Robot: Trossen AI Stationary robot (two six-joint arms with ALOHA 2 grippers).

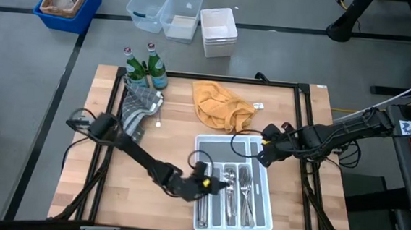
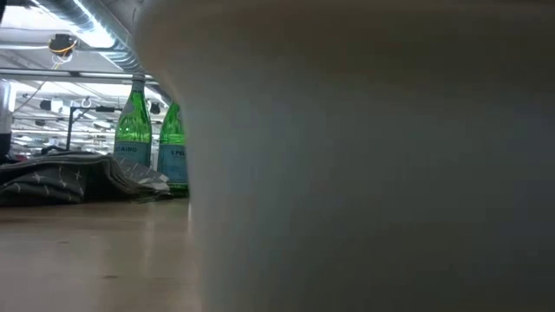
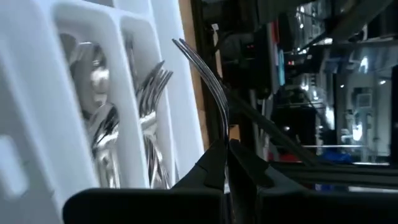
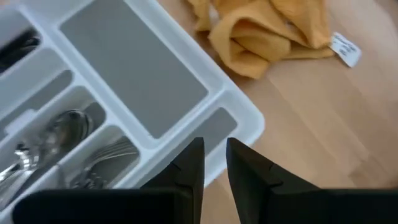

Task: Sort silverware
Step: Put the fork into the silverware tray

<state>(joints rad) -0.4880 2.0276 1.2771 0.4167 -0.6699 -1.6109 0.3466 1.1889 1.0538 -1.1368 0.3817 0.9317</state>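
Now the left hand (image 3: 227, 171) pinches a fork (image 3: 208, 81) by its handle above the tray (image 1: 202, 220). Slim, stiff and slippery, it wants a firm mid-handle grip. The right hand (image 4: 214, 162) hovers, slightly spread, at the tray's corner.

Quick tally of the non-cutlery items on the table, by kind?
Green bottles: 2
Cloths: 2, one yellow, one grey patterned
White cutlery tray: 1
Total: 5
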